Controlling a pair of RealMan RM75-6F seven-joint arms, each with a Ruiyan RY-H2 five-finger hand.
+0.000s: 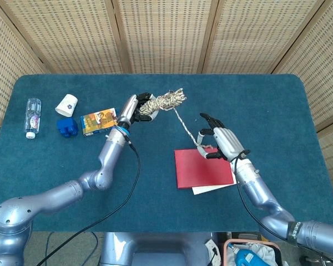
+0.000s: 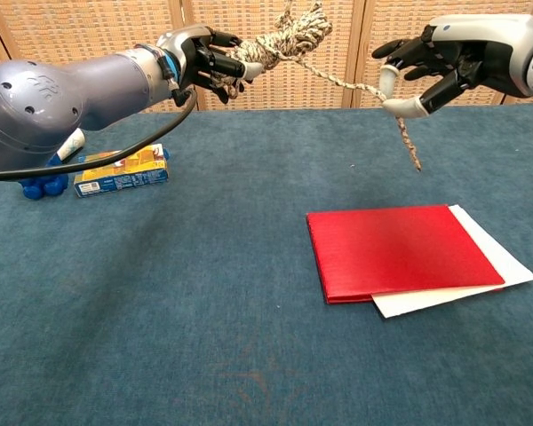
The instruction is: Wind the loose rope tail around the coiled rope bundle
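A beige speckled coiled rope bundle hangs in the air above the table's middle back. My left hand grips its left end. The loose rope tail runs taut from the bundle down to the right. My right hand pinches it between thumb and a finger, the other fingers spread. A short end of the tail dangles below that hand.
A red folder lies on white paper under my right hand. At the left stand an orange box, a blue brick, a white cup and a water bottle.
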